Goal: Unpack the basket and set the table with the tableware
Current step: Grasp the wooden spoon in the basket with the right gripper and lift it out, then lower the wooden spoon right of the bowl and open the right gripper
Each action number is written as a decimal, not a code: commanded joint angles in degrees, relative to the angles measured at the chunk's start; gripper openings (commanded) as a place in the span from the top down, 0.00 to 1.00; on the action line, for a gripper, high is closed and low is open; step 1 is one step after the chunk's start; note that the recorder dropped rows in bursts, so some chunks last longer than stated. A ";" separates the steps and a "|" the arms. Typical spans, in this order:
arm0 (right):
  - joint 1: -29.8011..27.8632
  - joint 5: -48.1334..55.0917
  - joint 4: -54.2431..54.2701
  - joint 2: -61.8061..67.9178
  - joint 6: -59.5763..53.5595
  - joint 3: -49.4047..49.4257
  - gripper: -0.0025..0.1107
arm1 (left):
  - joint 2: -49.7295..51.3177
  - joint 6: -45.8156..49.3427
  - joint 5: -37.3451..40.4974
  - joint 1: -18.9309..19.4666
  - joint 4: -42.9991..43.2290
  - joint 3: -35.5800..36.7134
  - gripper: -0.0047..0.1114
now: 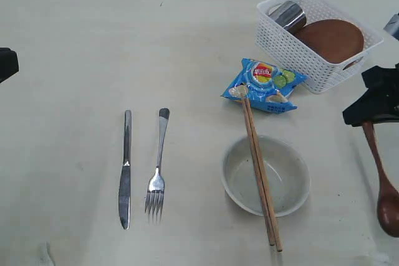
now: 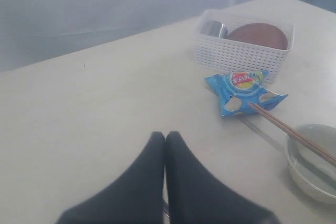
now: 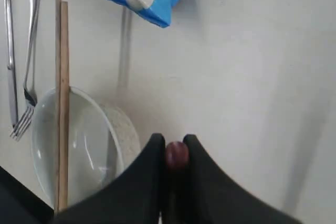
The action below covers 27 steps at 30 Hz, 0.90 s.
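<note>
Jaws, right: clamped on the far end of the spoon's handle; the right wrist view shows the dark red stem (image 3: 177, 155) pinched between them. Jaws, left: pressed together on nothing, at the left edge of the scene

Item in hand: spoon (image 1: 381, 179), right of the bowl (image 1: 267, 175) and apart from it, close to the right edge of the desk (image 1: 75, 60). Its long axis runs far to near, leaning slightly right toward the near end, with the handle far and the head near. You cannot tell from these views whether the head touches the desk

Laid out: knife (image 1: 125, 169) and fork (image 1: 158, 166) side by side at left, handles far; chopsticks (image 1: 259, 172) across the bowl, far tips reaching the snack bag (image 1: 265, 85)

Not yet unpacked: plate (image 1: 330, 38) and cup (image 1: 288, 15), in the basket (image 1: 293, 48) at far right

Step, as judged: setting down the spoon. Your next move probably calls for lowering until it lies flat, loosening the grip, lifting clear without dragging the handle, then reaching to the basket
</note>
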 commanded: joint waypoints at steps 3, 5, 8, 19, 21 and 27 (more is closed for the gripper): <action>0.08 -4.39 5.25 5.92 -5.00 2.13 0.98 | -0.30 -0.22 -0.68 -0.21 0.11 -0.24 0.96; 0.08 -5.26 5.52 7.68 -5.15 2.13 0.98 | -0.30 -0.22 -0.68 -0.21 0.11 -0.24 0.96; 0.08 -6.95 7.77 9.65 -5.84 2.13 0.98 | -0.30 -0.22 -0.68 -0.21 0.11 -0.24 0.96; 0.08 -9.22 12.26 16.28 -9.71 2.03 0.98 | -0.30 -0.22 -0.68 -0.21 0.11 -0.24 0.96; 0.08 -9.63 12.41 17.13 -9.71 2.03 0.98 | -0.30 -0.22 -0.68 -0.21 0.11 -0.24 0.96; 0.08 -11.03 13.63 18.81 -9.71 2.03 0.96 | -0.30 -0.22 -0.68 -0.21 0.11 -0.24 0.96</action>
